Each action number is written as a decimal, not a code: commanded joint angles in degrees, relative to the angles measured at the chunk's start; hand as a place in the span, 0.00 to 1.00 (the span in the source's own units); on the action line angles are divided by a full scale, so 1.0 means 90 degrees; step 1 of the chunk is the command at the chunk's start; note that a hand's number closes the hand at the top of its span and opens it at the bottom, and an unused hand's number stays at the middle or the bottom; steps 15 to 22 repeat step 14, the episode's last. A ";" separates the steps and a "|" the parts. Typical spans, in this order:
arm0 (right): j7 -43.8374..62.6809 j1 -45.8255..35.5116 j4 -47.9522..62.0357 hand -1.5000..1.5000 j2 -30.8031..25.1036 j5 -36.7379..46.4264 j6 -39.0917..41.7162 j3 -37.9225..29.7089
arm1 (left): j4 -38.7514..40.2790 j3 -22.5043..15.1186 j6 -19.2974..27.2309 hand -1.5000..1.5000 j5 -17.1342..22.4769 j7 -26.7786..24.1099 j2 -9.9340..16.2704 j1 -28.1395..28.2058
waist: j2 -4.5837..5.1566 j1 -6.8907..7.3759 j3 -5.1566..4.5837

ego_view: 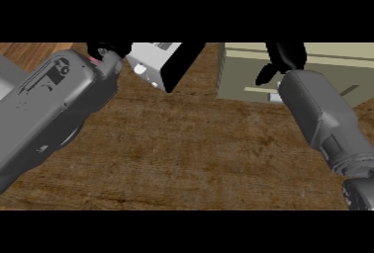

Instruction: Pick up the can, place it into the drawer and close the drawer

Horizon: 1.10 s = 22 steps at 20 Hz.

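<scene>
My left hand (110, 49) shows only as a black patch at the view's top edge, at the end of the big grey left forearm (55, 104). A small red sliver (95, 60) sits against its wrist; whether that is the can I cannot tell. The beige drawer unit (321, 66) fills the top right, with a pale handle (275, 97) on its front. My right hand (286, 55) hovers over that unit, thumb hanging down at the left, fingers relaxed, nothing in it.
A white box with a black side (162, 63) lies tilted at the top centre, between the two hands. Brown wooden counter (190, 153) spreads across the middle and bottom. A grey slab (9, 74) shows at the far left edge.
</scene>
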 commanded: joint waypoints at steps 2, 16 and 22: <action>-0.0574 -0.0680 -0.0111 0.00 0.0158 -0.0851 0.0495 -0.0739 | -0.0160 0.0048 0.0003 0.00 -0.0003 0.0192 0.0089 -0.0112 | -0.0037 0.0117 -0.0031; -0.1770 -0.0605 -0.0060 0.00 0.0197 -0.2711 0.1482 -0.2541 | -0.0565 -0.0042 0.0117 0.00 -0.0180 0.0017 0.0105 0.0493 | -0.0031 0.0056 -0.0045; -0.1770 -0.0605 -0.0060 0.00 0.0197 -0.2711 0.1482 -0.2541 | -0.0565 -0.0042 0.0117 0.00 -0.0180 0.0017 0.0105 0.0493 | -0.0031 0.0056 -0.0045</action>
